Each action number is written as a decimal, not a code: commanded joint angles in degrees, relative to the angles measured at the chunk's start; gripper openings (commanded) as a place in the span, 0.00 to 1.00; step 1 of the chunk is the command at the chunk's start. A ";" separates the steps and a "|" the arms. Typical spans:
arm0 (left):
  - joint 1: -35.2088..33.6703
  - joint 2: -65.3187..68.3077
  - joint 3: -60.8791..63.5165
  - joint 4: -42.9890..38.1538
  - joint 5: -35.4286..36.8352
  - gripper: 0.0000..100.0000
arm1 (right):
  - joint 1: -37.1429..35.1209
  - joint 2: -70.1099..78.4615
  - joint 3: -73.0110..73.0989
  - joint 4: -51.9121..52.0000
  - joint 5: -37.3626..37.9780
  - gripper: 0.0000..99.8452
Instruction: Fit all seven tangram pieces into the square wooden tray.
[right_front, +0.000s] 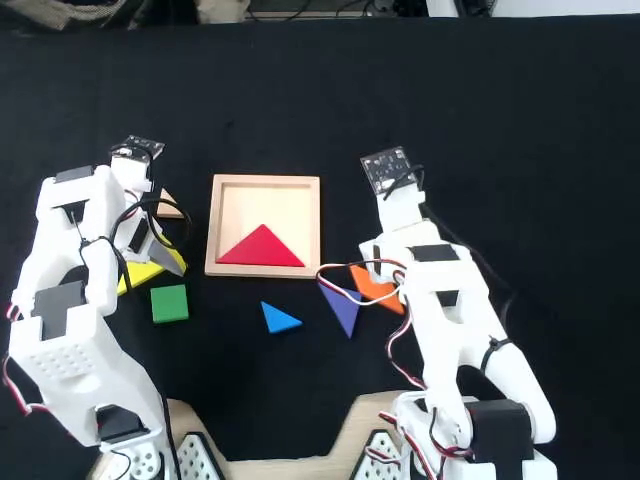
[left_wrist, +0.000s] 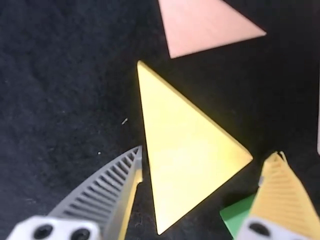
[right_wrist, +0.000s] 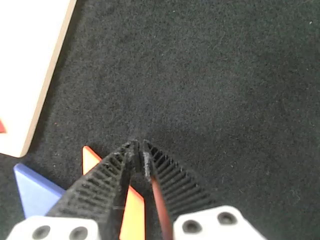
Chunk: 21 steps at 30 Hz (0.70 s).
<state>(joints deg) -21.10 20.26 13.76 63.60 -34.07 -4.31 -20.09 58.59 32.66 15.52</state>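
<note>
The square wooden tray (right_front: 222, 190) lies mid-table with a red triangle (right_front: 261, 247) inside it. My left gripper (left_wrist: 207, 152) is open and straddles a large yellow triangle (left_wrist: 185, 150) lying on the black cloth, one finger (left_wrist: 115, 190) on each side. A pink triangle (left_wrist: 205, 22) lies just beyond it and a green square (right_front: 169, 303) is close by. My right gripper (right_wrist: 137, 147) is shut with nothing in it. It hangs over the orange piece (right_wrist: 132, 215), next to the purple triangle (right_wrist: 35, 192) and the tray's corner (right_wrist: 30, 65).
A small blue triangle (right_front: 279, 318) lies in front of the tray, with the purple triangle (right_front: 341, 305) and orange piece (right_front: 377, 287) to its right. Black cloth covers the table. Both arm bases stand at the near edge.
</note>
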 joint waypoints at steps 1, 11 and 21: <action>-0.84 -0.53 -0.04 -0.97 0.00 0.36 | -0.53 0.04 -0.04 -0.97 0.62 0.01; -0.84 -0.53 -0.04 -1.05 0.18 0.27 | -0.53 0.04 -0.04 -0.97 0.62 0.01; -0.22 -0.35 -0.48 -1.05 0.09 0.24 | -0.53 0.04 -0.04 -0.97 0.62 0.01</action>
<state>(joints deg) -21.01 19.91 13.85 63.69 -34.07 -4.31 -20.09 59.03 32.66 15.52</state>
